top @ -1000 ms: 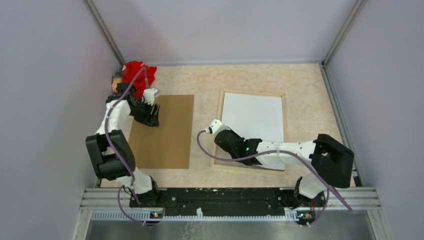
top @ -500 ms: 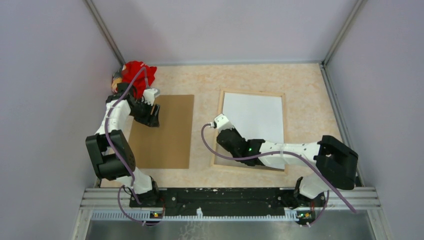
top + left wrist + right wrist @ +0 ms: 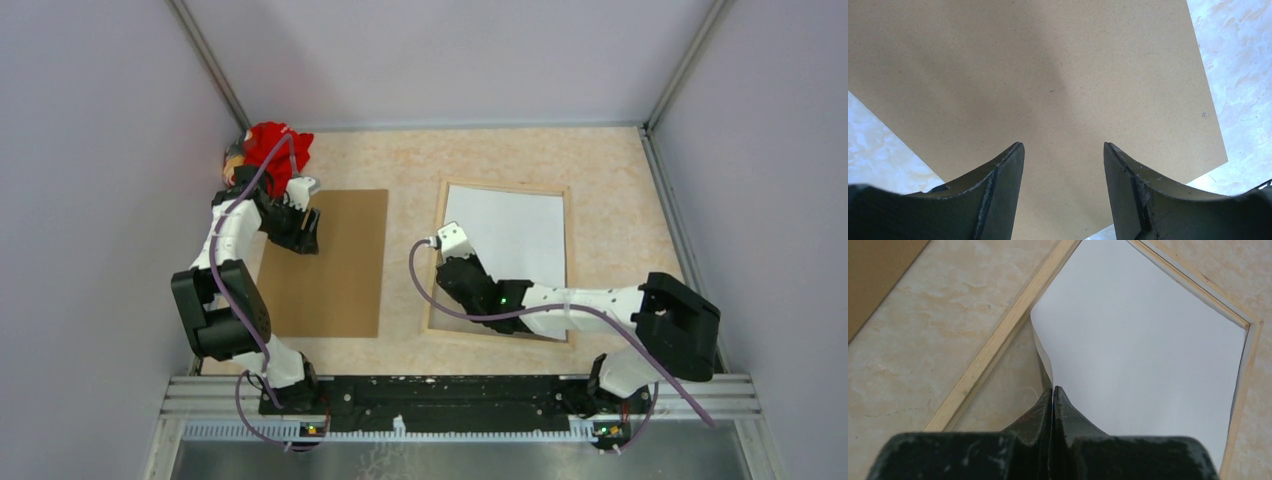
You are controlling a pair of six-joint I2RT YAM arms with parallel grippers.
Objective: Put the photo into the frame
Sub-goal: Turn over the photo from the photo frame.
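Observation:
The photo (image 3: pixel 515 238) lies white back up inside the frame (image 3: pixel 569 262), which rests face down with its light wood rear edges showing. My right gripper (image 3: pixel 455 258) is shut on the photo's left edge. In the right wrist view the jaws (image 3: pixel 1053 388) pinch that edge, and the photo (image 3: pixel 1143 345) is lifted and curled there, clear of the frame's left rail (image 3: pixel 998 342). My left gripper (image 3: pixel 300 232) is open and empty over the brown backing board (image 3: pixel 330 265); the left wrist view shows the gripper (image 3: pixel 1063 150) open with only the board (image 3: pixel 1048 75) below.
A red cloth or toy (image 3: pixel 272 150) lies at the back left corner beside the left arm. The grey enclosure walls (image 3: pixel 100 180) border the table on three sides. The arm bases sit on the rail (image 3: pixel 450 395) at the near edge.
My right gripper has risen a little, lifting the photo's left edge. The left arm has not moved.

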